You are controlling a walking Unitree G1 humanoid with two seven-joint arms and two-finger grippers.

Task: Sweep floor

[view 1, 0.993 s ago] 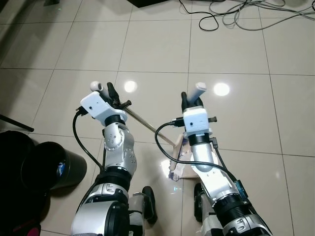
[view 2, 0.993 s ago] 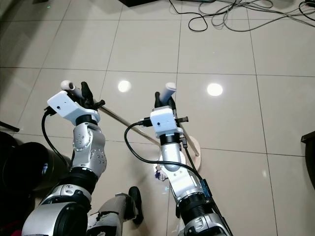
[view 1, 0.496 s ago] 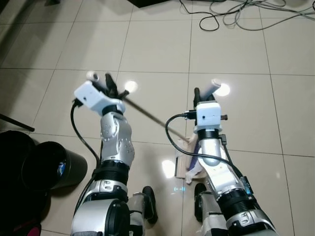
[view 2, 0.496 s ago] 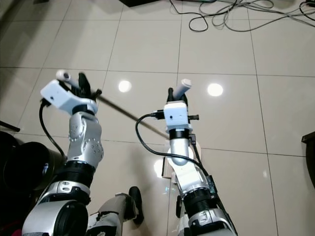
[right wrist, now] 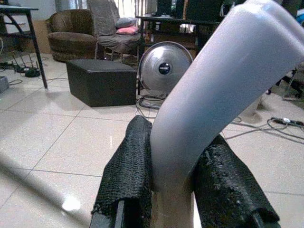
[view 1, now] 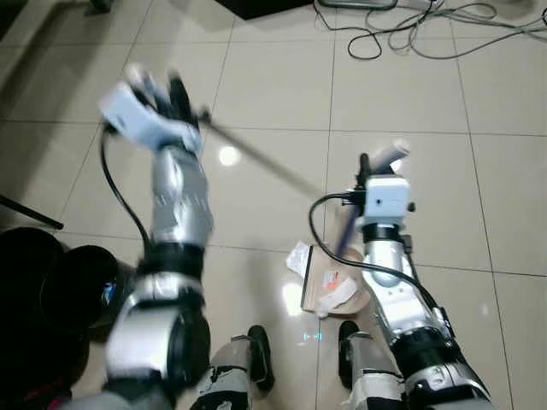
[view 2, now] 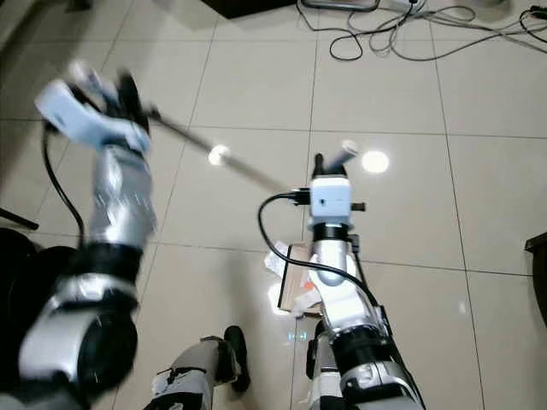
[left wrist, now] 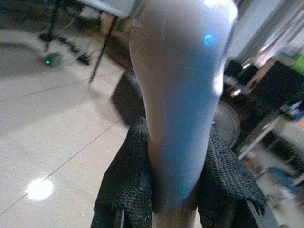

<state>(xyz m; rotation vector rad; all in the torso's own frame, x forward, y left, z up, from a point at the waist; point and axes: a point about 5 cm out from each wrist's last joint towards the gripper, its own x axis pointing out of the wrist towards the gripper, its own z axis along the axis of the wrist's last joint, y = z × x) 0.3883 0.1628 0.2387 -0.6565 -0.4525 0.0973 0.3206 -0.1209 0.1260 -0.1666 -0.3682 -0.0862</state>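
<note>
My left gripper (view 1: 159, 88) is raised high at the left, blurred by motion, and shut on the pale grip (left wrist: 180, 90) of a broom. The broom's thin metal stick (view 1: 261, 160) slants down to the right toward a tan dustpan (view 1: 318, 275) on the floor by my feet. Crumpled white paper scraps (view 1: 337, 295) lie in and beside the pan. My right gripper (view 1: 379, 161) stands above the pan, shut on the dustpan's white handle (right wrist: 213, 80). The broom's head is hidden behind my right arm.
Two black bins (view 1: 90, 290) stand at my lower left. Loose cables (view 1: 410, 34) and a dark box (view 1: 261, 7) lie on the tiles ahead. My feet (view 1: 256, 350) are just behind the pan. A fan (right wrist: 164, 69) and a black box (right wrist: 102, 81) stand farther off.
My left arm has swung up and away to the left with the broom grip. My right gripper has shifted right, and the dustpan with paper scraps now shows on the floor.
</note>
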